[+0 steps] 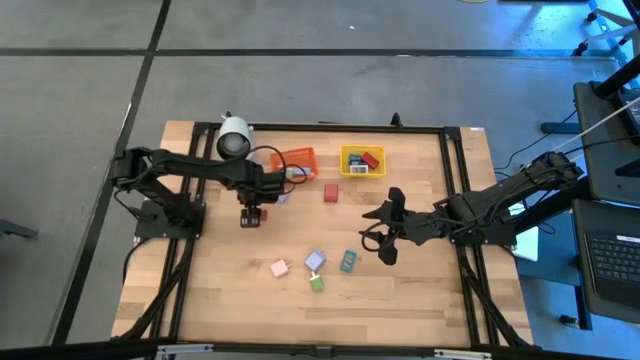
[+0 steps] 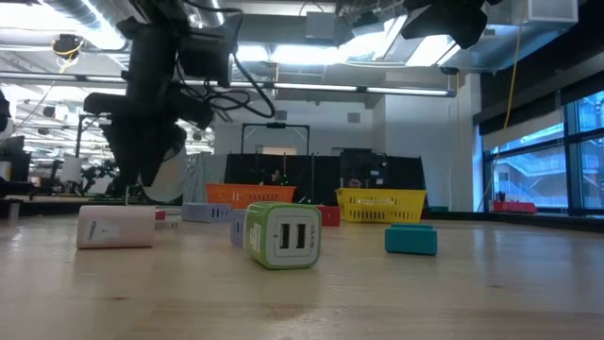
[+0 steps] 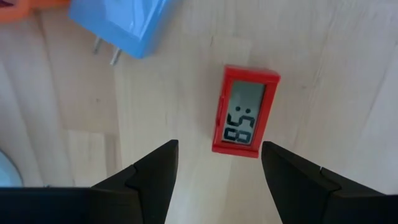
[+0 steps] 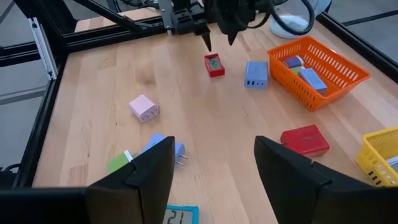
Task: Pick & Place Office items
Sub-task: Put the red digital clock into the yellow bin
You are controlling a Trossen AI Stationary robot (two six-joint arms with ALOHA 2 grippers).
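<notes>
Hovering with fingers spread, the left pincer (image 3: 214,165) hangs above the red clock (image 3: 244,111), which lies face-up on the worktop (image 3: 336,93) just ahead of the fingertips, untouched. Beyond the clock lies a blue plug (image 3: 121,25). The right pincer (image 1: 380,232) waits released, well apart from the clock.

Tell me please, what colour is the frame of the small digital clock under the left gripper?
Red. The clock shows best in the left wrist view, lying between the open fingers of the left gripper.
</notes>
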